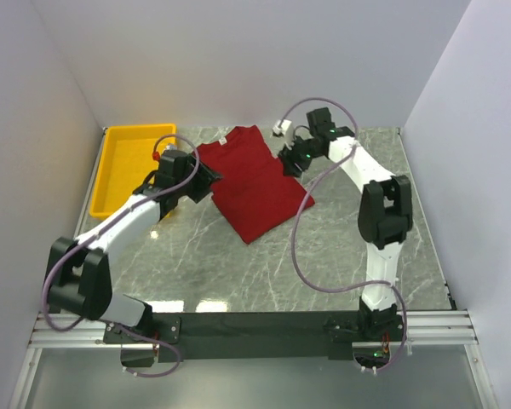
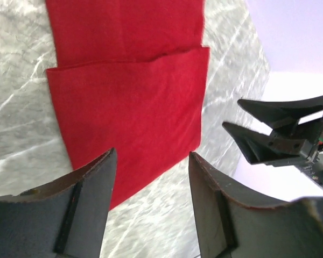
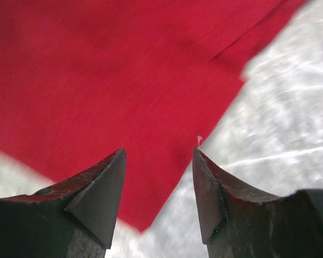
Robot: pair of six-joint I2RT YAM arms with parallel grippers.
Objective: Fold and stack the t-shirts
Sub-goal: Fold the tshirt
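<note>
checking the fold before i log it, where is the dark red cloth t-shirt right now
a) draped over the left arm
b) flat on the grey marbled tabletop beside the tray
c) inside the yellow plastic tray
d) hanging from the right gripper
b: the dark red cloth t-shirt lies flat on the grey marbled tabletop, to the right of the yellow plastic tray, and the left gripper and right gripper are both open and hold nothing.

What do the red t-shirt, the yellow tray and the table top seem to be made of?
The t-shirt: soft matte cloth, probably a knit; it lies limp with a folded layer. The yellow tray: likely moulded plastic, smooth and evenly coloured. The table top: glossy grey stone or a marble-look laminate, with white veins and reflections.
</note>
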